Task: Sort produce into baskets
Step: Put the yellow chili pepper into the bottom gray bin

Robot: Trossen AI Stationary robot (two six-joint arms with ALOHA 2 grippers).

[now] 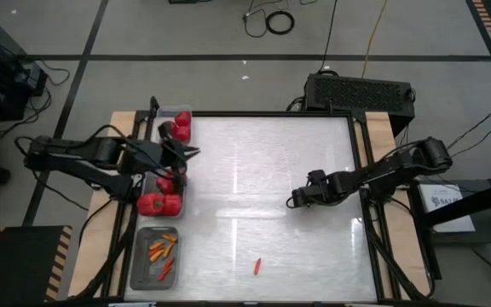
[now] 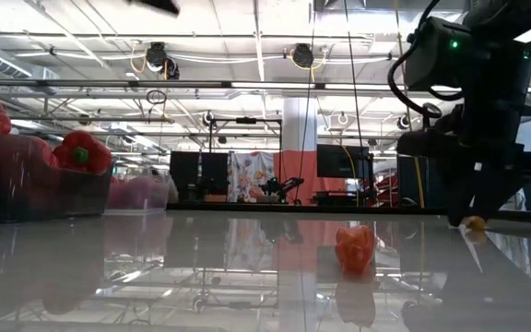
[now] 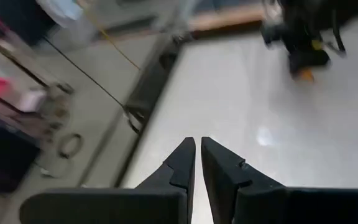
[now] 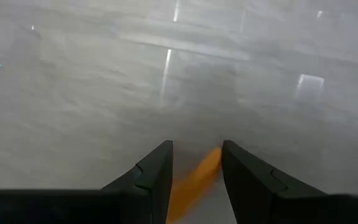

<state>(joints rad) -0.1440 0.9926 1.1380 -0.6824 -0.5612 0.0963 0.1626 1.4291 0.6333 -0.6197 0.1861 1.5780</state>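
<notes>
Three baskets stand along the table's left edge. The clear one (image 1: pixel 174 113) holds tomatoes (image 1: pixel 181 130), a grey one (image 1: pixel 149 189) holds bell peppers (image 1: pixel 159 204), and the nearer grey one (image 1: pixel 143 271) holds chili peppers (image 1: pixel 164 249). My left gripper (image 1: pixel 193 153) (image 3: pixel 197 142) hangs shut and empty beside the pepper basket. My right gripper (image 1: pixel 295 201) (image 4: pixel 196 149) points down at mid-table, open. Its fingers stand on either side of an orange chili (image 4: pixel 194 180) (image 2: pixel 474 222) that lies on the table. Another chili (image 1: pixel 257 266) (image 2: pixel 355 247) lies near the front edge.
A black box (image 1: pixel 361 92) sits beyond the table's far right corner. In the low view the bell peppers (image 2: pixel 81 152) rise over the grey basket's wall (image 2: pixel 35 194) at the left.
</notes>
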